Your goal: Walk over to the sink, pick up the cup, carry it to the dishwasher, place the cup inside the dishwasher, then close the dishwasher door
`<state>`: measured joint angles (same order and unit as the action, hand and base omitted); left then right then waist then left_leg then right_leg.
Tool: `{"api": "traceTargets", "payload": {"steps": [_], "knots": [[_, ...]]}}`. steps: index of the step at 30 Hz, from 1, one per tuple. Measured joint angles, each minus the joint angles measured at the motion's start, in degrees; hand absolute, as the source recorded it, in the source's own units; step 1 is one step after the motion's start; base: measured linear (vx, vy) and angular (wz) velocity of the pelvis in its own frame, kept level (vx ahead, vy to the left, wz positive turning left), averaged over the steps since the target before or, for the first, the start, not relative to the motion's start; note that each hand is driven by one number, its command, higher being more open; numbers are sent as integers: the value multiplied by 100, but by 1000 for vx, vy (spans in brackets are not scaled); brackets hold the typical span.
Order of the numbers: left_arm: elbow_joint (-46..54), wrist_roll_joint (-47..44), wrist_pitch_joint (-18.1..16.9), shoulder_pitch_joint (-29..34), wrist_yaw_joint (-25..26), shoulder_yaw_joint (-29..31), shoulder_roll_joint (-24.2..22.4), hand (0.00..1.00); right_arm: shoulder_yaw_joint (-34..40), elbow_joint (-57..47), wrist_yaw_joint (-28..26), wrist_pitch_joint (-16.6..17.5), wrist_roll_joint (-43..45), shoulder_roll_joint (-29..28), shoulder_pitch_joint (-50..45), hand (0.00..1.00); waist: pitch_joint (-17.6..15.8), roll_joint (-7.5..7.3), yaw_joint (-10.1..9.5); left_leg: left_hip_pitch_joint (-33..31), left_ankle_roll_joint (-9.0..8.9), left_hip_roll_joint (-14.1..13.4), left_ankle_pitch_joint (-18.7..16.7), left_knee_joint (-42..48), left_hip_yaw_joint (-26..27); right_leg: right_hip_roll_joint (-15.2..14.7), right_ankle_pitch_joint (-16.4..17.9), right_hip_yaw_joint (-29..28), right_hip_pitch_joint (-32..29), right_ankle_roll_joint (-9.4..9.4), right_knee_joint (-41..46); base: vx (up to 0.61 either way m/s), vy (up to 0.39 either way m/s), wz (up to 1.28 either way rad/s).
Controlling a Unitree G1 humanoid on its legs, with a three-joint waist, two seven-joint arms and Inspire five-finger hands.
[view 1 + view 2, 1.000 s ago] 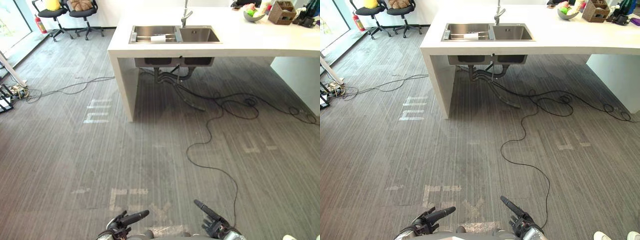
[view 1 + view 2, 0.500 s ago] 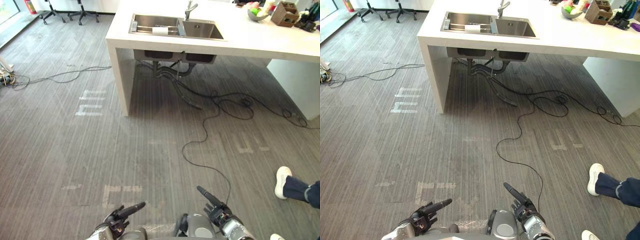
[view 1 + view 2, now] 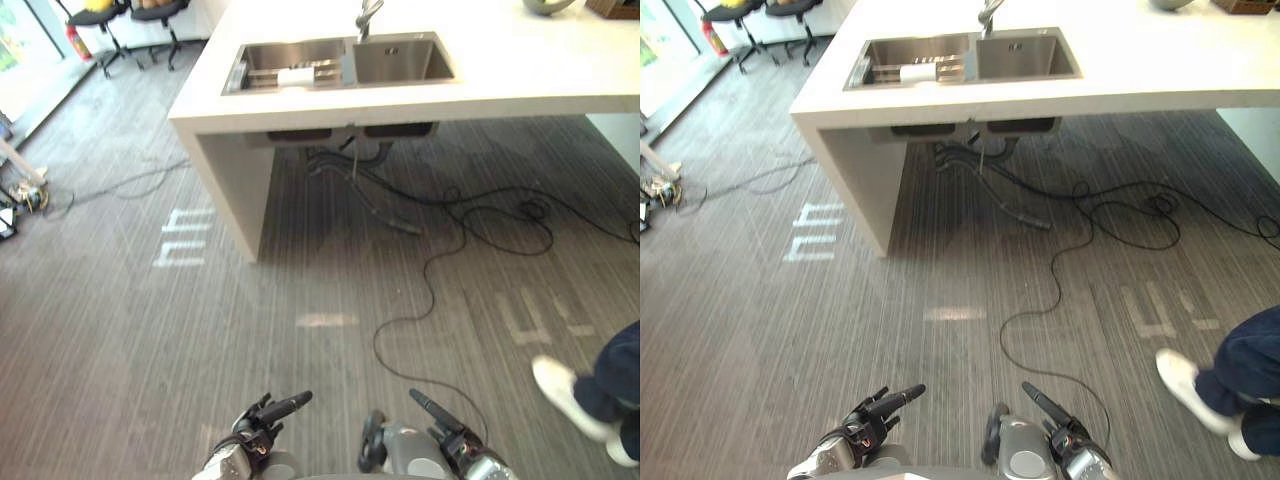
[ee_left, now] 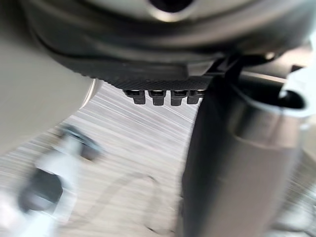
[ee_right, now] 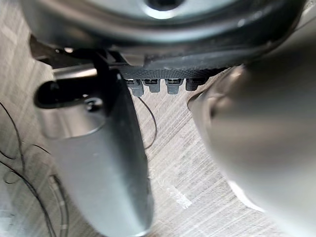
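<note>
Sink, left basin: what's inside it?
A white cylinder, probably the cup, lies on its side across a slatted rack in the left basin. The basin floor beneath them is hidden.

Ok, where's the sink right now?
In the head views the sink sits ahead at the top, set into the white counter near its left end, with the faucet at its far edge and a white object in its left basin.
</note>
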<state>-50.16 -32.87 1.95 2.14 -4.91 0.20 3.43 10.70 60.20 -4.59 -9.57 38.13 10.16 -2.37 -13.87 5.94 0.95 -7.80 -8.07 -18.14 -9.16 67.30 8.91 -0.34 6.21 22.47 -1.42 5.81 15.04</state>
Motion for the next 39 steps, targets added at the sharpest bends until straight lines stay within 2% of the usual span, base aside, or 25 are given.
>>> {"api": "traceTargets", "payload": {"steps": [2,3,4,5,7,10,11,12,13,14,16,17,18,19,20,22,24,25,26,27,28,29,30,31,39], "knots": [[823,-104,-125,288,69,-69,-130,100,-190,1,5,-95,-132,24,6,100,-72,-76,-140,-388,39,358,-291,-1133,182,-21,14,-230,513,-104,-323,441,-36,-47],[1021,-102,-156,364,88,-87,-170,100,-235,-2,3,-105,-133,63,14,100,-84,-94,-189,-439,65,454,-305,-1638,245,-40,11,-316,593,-121,-415,401,31,-65],[1398,-82,-253,502,123,-197,-189,100,-280,-29,0,-117,-129,79,63,100,-114,-142,-244,-461,132,710,-284,-3003,316,-125,5,-446,727,-174,-573,373,66,-50],[1810,-64,-359,640,143,-335,-188,100,-343,-146,-1,-115,-126,88,81,100,-141,-173,-243,-352,155,939,31,-4681,320,-211,-1,-505,857,-272,-719,370,84,-36],[2419,-20,-418,741,237,-510,-198,100,-404,-251,-7,-102,-115,102,81,100,-175,-125,-239,-384,-3,942,514,-6145,350,-220,35,-494,1142,-429,-967,383,135,5],[3067,-22,-466,722,268,-573,-207,100,-318,-211,-21,-114,-99,75,-4,100,-185,-59,-235,-534,68,733,539,-6123,739,-208,354,-310,1689,-769,-1069,405,229,31],[3273,13,-471,688,265,-564,-193,100,-239,-180,-21,-101,-4,87,-53,100,-116,19,-246,-496,323,763,1000,-6090,725,-290,662,-282,1801,-929,-861,540,381,28],[3534,44,-472,655,281,-497,-156,100,-196,-103,-31,-91,112,70,-48,100,-59,-130,-284,-528,558,983,1379,-5939,683,-585,1000,-280,1771,-1018,-584,467,334,14],[3718,45,-472,655,289,-467,-141,100,-190,-73,-42,-92,123,60,-52,100,-16,-215,-325,-580,654,1137,1447,-5839,644,-760,1134,-277,1723,-1087,-453,451,294,-3],[4057,99,-473,655,306,-417,-110,100,-44,89,-48,-95,120,-4,-91,100,91,-412,-415,-639,714,1430,1454,-5646,654,-1096,1267,-266,1707,-1245,-236,475,218,-8],[4386,256,-492,557,385,-347,-131,100,329,195,-43,-83,114,-23,-97,100,146,-459,-441,-549,1070,1657,1405,-5437,649,-1502,1050,-274,1402,-1449,793,501,224,4],[4570,342,-505,462,461,-301,-87,100,600,183,-72,-94,121,-52,-117,100,175,-532,-439,-370,1163,1761,1228,-5316,653,-1800,703,-328,1104,-1484,1847,488,264,19],[4798,372,-517,428,499,-310,-65,100,736,117,-111,-70,125,-100,-132,100,259,-601,-427,-123,1192,1827,1024,-5371,632,-2084,43,-362,731,-1500,2824,566,274,15],[4934,389,-556,423,505,-315,-53,100,751,79,-125,-30,136,-111,-127,100,269,-618,-426,14,1198,1837,963,-5425,615,-2165,-91,-412,560,-1512,3264,549,215,11],[5220,500,-614,421,544,-326,11,100,766,16,-145,46,242,-149,-128,100,270,-625,-416,298,1166,1852,889,-5583,556,-2237,34,-420,219,-1373,3998,453,144,7],[5501,545,-764,376,693,-392,31,100,894,5,-146,98,363,-177,-112,100,272,-627,-411,777,1138,1887,858,-5924,468,-2230,433,-217,-134,-1066,4266,420,74,15],[5530,545,-972,194,850,-475,22,100,1064,1,-124,139,691,-202,-88,100,249,-586,-363,1114,1080,1901,818,-6170,280,-2109,795,51,-485,-906,3745,353,-18,43],[5530,544,-1041,40,935,-506,21,100,1232,-11,-136,168,863,-245,-62,100,227,-549,-271,1216,1029,1865,756,-6204,106,-1953,870,134,-723,-860,2899,318,-120,80],[5529,546,-1116,-98,957,-538,36,100,1344,-4,-125,181,895,-264,-58,100,207,-515,-199,1270,961,1813,656,-6134,-77,-1769,745,63,-894,-917,1747,311,-155,89],[5530,548,-1167,-146,957,-548,75,100,1363,36,-103,172,887,-276,-71,100,203,-507,-160,1280,930,1780,587,-6066,-184,-1674,567,-70,-929,-947,1135,308,-219,95],[5530,551,-1255,-240,958,-585,194,100,1371,143,-71,153,887,-343,-190,100,187,-514,-143,1341,791,1745,399,-5881,-392,-1555,93,-386,-959,-948,185,325,-291,95],[5564,588,-1334,-240,961,-634,313,100,1357,202,-80,130,873,-421,-438,100,212,-607,-160,1455,639,1753,94,-5604,-598,-1572,-510,-702,-932,-924,-113,337,-329,87],[5650,589,-1340,-190,962,-624,399,100,1339,250,-111,64,846,-479,-580,100,272,-721,-173,1501,558,1792,-78,-5442,-670,-1626,-824,-786,-902,-869,-120,210,-224,47],[6823,834,-1576,-50,500,-695,101,100,1146,250,-668,-83,510,-766,-1232,100,797,-775,-322,1815,224,1128,-491,-5481,-480,-1011,-1171,-477,-415,-957,-408,72,-84,12],[6830,801,-1486,-58,499,-829,100,100,1140,249,-653,-95,501,-758,-1226,100,828,-762,-301,1863,240,1105,-501,-5564,-346,-972,-1164,-539,-435,-944,-444,-1,-1,-5]]}}
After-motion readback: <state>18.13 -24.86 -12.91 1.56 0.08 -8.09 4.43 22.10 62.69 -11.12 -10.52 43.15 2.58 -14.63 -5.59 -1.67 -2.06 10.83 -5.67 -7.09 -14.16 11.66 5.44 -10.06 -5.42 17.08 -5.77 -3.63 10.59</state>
